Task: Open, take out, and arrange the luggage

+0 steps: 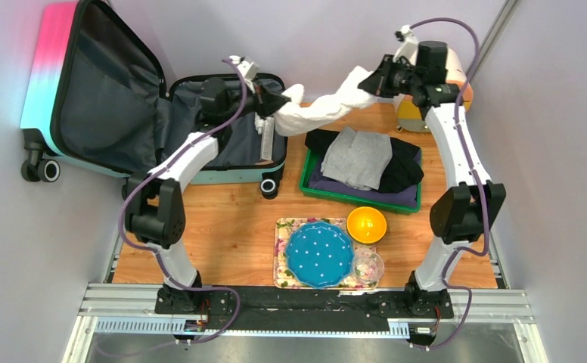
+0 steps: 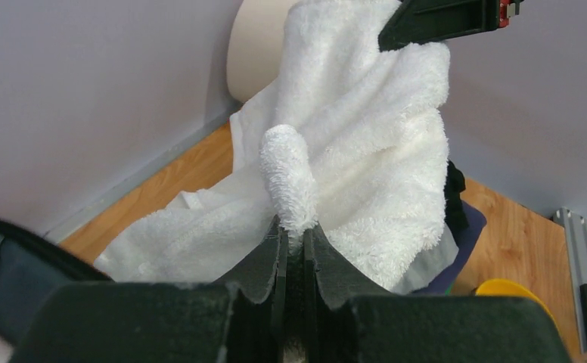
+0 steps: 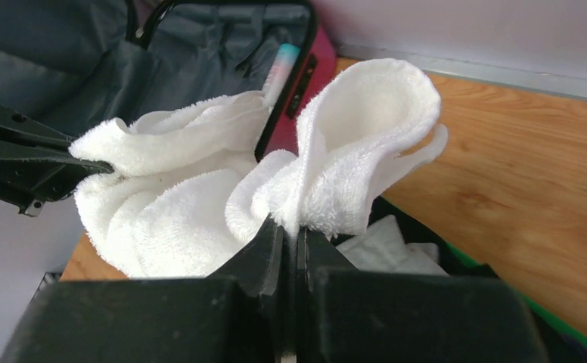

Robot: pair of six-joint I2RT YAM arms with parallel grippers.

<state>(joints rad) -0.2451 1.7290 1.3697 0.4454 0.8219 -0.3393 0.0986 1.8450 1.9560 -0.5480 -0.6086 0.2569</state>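
The luggage point(image 1: 101, 98) lies open at the table's point(image 1: 222, 227) ten o'clock. Taking-out step: left pincer point(image 1: 274, 102) and right pincer point(image 1: 368, 82) each clenched on an end of the white towel point(image 1: 317, 112) slung between them. Next, likely: lower it onto the green tray point(image 1: 303, 178) at two o'clock

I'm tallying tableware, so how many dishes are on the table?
3: a blue dotted plate on the floral mat, an orange bowl beside it near the green tray, a small clear bowl at the mat's near right corner. No others visible.
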